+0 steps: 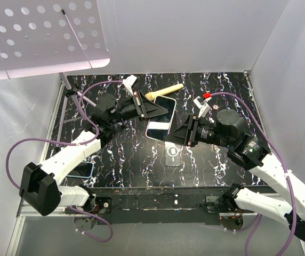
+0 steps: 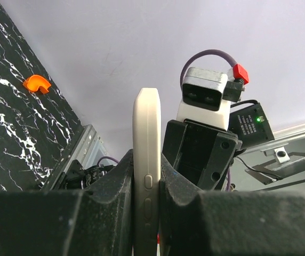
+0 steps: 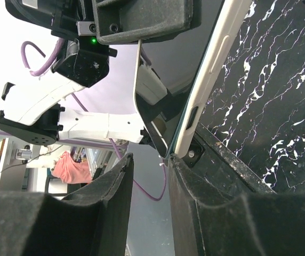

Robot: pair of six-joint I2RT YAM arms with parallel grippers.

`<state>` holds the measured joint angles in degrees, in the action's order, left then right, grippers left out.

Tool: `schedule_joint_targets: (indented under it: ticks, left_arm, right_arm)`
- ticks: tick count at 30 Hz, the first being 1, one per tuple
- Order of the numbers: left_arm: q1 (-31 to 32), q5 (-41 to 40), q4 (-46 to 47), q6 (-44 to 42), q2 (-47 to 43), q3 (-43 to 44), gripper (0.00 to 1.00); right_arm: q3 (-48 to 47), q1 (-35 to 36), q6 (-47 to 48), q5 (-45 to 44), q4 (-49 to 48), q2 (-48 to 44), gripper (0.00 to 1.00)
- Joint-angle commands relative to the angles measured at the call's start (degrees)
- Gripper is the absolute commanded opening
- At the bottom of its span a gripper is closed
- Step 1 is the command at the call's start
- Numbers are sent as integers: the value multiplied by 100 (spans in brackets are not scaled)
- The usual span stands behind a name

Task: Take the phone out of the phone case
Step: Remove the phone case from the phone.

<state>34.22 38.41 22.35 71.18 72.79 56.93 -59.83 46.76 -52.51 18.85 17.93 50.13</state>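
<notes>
The phone, in its cream case (image 1: 157,129), is held roughly flat above the middle of the black marbled table. My left gripper (image 1: 159,109) is shut on the far end of the cased phone. In the left wrist view the case's cream side with its buttons (image 2: 147,122) stands clamped between the pads (image 2: 115,181). My right gripper (image 1: 177,134) is open at the phone's near corner. In the right wrist view the dark screen (image 3: 184,69) and the cream case edge (image 3: 216,58) rise from the tip of the right finger (image 3: 195,176). The left finger (image 3: 115,181) stands apart from the phone.
A clear case (image 1: 173,154) lies flat on the table in front of the phone. A blue phone-like slab (image 1: 82,169) lies near the left arm. A wooden tool (image 1: 163,92) lies at the back. A small orange piece (image 2: 37,83) sits on the table. A perforated white panel (image 1: 40,32) hangs over the back left.
</notes>
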Motion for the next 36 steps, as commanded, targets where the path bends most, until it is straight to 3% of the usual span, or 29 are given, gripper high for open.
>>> schedule_joint_targets:
  ticks: [1,12,23,31,36]
  left_arm:
    - [15,-18,822,554,-73,-59,0]
    - [182,-246,2247,1636,-20,-683,0]
    - [375,-299,2344,1592,33,-490,0]
    - [814,-475,2642,1706,217,-463,0]
    - [920,-738,2907,1663,60,-542,0]
  right_arm:
    - [156,-27,-93,-13,-501,155,39]
    - [902,-606,-804,-22,-1379,32,39]
    - [982,-704,-813,-84,-1178,155,40]
    - [886,-888,-1147,426,-2074,445,40]
    - [991,-923,-1060,-20,-1559,235,40]
